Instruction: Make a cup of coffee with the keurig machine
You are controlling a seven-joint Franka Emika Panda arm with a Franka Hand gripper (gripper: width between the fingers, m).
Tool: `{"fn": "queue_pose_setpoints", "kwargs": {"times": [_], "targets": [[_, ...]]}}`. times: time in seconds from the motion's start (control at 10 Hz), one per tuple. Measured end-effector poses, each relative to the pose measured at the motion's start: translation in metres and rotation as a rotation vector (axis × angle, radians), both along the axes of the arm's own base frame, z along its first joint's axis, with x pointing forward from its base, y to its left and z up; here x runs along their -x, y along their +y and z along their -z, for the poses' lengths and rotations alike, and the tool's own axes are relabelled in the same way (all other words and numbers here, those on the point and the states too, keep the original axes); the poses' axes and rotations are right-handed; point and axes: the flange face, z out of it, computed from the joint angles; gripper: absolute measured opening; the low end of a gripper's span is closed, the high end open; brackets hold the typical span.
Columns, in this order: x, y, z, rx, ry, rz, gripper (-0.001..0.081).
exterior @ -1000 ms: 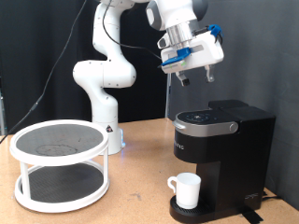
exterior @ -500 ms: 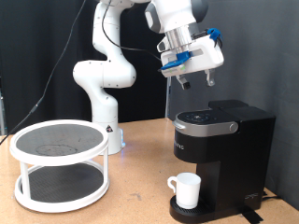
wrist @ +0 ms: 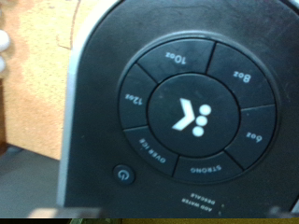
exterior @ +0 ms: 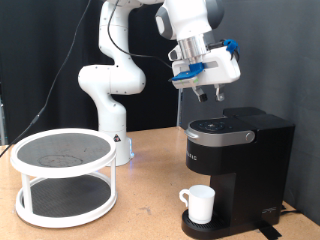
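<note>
The keurig machine [exterior: 238, 160] stands at the exterior view's right with its lid down. The white cup [exterior: 199, 204] sits on its round drip base, under the spout. My gripper [exterior: 208, 95] hangs just above the machine's lid, towards its front edge, and touches nothing. The wrist view looks straight down on the lid's round control panel [wrist: 194, 114], with size buttons around a centre button and a power button [wrist: 121, 173]. My fingertips show faintly at the bottom edge of the wrist view.
A white two-tier round rack [exterior: 63, 176] stands on the wooden table [exterior: 150, 215] at the exterior view's left. The robot's white base [exterior: 110, 110] is behind it. A black curtain forms the backdrop.
My gripper has moved slightly down, closer over the machine's lid. The cup and machine have not moved.
</note>
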Motion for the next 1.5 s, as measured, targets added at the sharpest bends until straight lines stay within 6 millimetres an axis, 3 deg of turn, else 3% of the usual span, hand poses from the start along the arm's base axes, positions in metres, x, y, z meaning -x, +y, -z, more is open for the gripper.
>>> {"fn": "queue_pose_setpoints", "kwargs": {"times": [0.1, 0.2, 0.3, 0.4, 0.5, 1.5], "targets": [[-0.004, 0.001, 0.003, 0.004, 0.028, -0.005, 0.0221], [-0.008, 0.002, 0.008, 0.011, 0.058, -0.012, 0.0221], [-0.011, 0.003, 0.013, 0.020, 0.093, -0.022, 0.0081], [-0.014, 0.003, 0.018, 0.029, 0.126, -0.036, 0.0081], [-0.016, 0.004, 0.023, 0.034, 0.158, -0.052, 0.0014], [-0.034, 0.007, 0.054, 0.072, 0.318, -0.085, 0.0000]]}}
